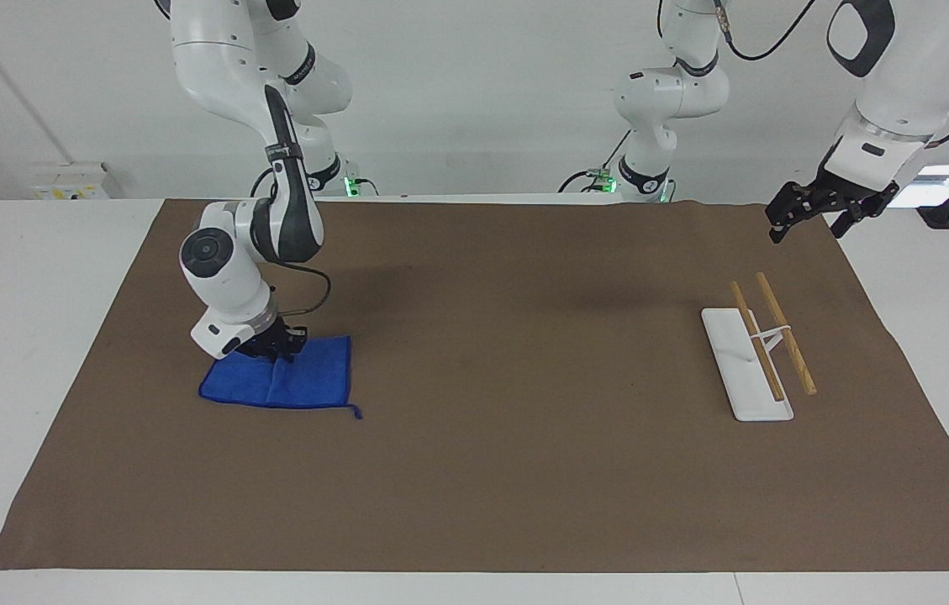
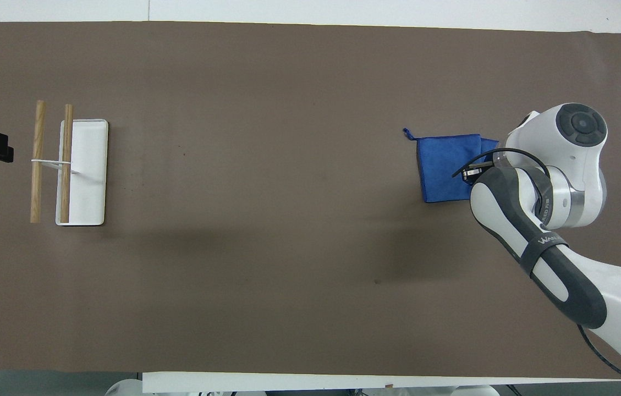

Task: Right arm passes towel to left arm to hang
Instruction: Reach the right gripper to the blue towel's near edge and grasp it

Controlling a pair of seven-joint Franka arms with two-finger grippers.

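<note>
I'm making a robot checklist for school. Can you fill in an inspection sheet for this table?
Surface: brown mat on a white table.
Job's things: blue towel, bunched at the gripped edge; white rack with two wooden rods toward the left arm's end.
Clutter: nothing seen.
Grippers: right gripper pinching the towel's edge nearer the robots; left gripper open, waiting in the air over the mat's corner.
Cables: black cable looping by the right wrist.
Surroundings: white wall, wall socket.
</note>
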